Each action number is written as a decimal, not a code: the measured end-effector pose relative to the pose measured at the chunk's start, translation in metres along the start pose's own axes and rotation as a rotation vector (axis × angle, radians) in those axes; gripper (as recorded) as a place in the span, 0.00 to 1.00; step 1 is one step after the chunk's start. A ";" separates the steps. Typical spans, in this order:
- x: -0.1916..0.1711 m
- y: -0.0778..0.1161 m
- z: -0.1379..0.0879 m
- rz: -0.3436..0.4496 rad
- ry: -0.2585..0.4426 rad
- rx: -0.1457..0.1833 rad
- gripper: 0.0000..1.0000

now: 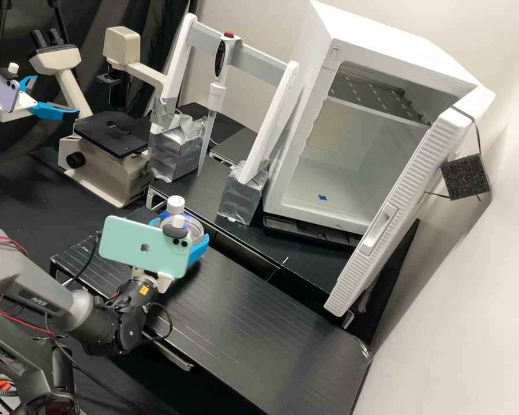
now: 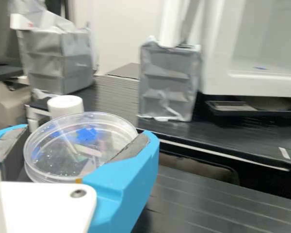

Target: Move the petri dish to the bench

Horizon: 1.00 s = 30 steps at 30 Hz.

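Gripper (image 2: 86,132) clamping the petri dish (image 2: 63,150) just beside the white-capped bottle (image 2: 65,105); placing on the bench (image 1: 259,311) still pending.

Blue fingers (image 2: 128,167) pressing the dish rim from opposite sides; dish sitting roughly level, apparently clear of the surface. Grasp looking done; lowering, letting go and backing off remaining, by my judgement. Arm (image 1: 34,294) slanting in on the bottle's near side in the high view, wrist holding the gripper about level and pointing past the bottle.
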 end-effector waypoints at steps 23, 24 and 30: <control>-0.011 0.002 0.019 0.011 -0.084 0.037 1.00; -0.011 0.002 0.019 0.009 -0.083 0.037 1.00; -0.013 0.004 0.020 0.017 -0.093 0.027 1.00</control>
